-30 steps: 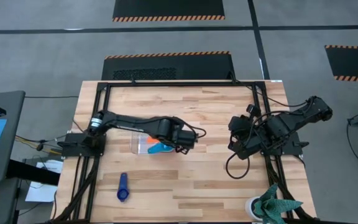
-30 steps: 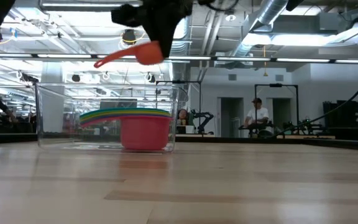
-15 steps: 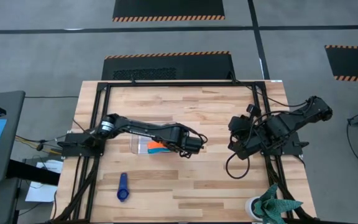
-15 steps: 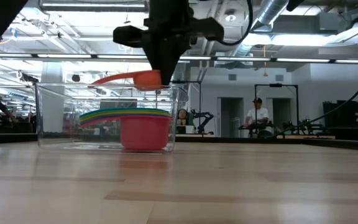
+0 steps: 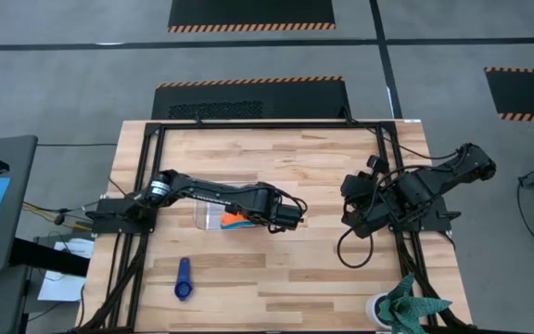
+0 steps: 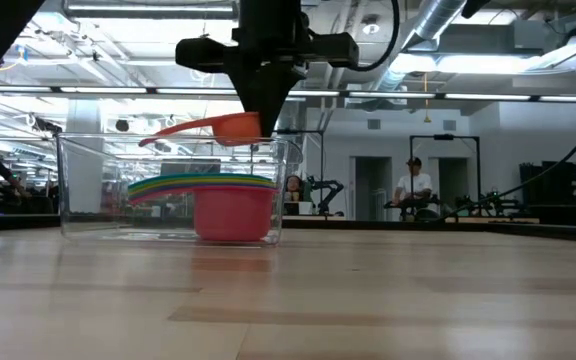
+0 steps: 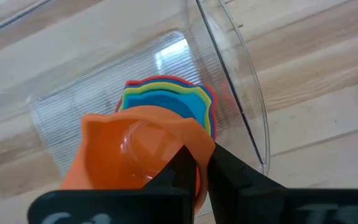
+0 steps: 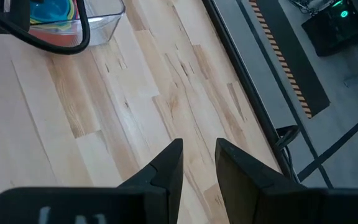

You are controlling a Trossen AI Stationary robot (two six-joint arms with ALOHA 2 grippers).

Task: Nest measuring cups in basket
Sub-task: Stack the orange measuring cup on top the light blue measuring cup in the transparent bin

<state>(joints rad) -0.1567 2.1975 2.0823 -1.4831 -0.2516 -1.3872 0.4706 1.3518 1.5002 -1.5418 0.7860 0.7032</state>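
My left gripper [image 7: 202, 167] hangs over the clear basket [image 5: 207, 210], shut on the orange cup [image 6: 236, 125]. That cup hovers at the height of the basket's rim [image 6: 168, 138], its handle [image 6: 168, 128] pointing toward the table's left. Inside the basket sit several nested cups [image 6: 230, 205]: red outermost, then yellow, green and blue shades [image 7: 166, 102]. A dark blue cup [image 5: 184, 278] lies on the table near the front left. My right gripper [image 8: 199, 158] waits open at the table's right side [image 5: 352, 211], away from everything. My left gripper pinches the orange cup's bowl wall [image 7: 194, 149] on the side away from the handle. One finger [image 7: 180, 165] is inside the bowl and one [image 7: 232, 171] outside. The fingers come from above, pointing down. The cup is lifted clear, roughly level, above the nested stack.
The table's metal frame [image 5: 248, 125] runs along its edges. A potted plant [image 5: 406, 306] stands at the near right corner. Bare wood [image 5: 276, 278] stretches in front of the basket and between the two arms. People stand far off in the room behind [image 6: 408, 185].
My left gripper came down toward the basket with the orange cup, shifting a little toward the table's right and near edge. The cup dropped from well above the rim to rim height and levelled out. It has hardly moved in the last half second.
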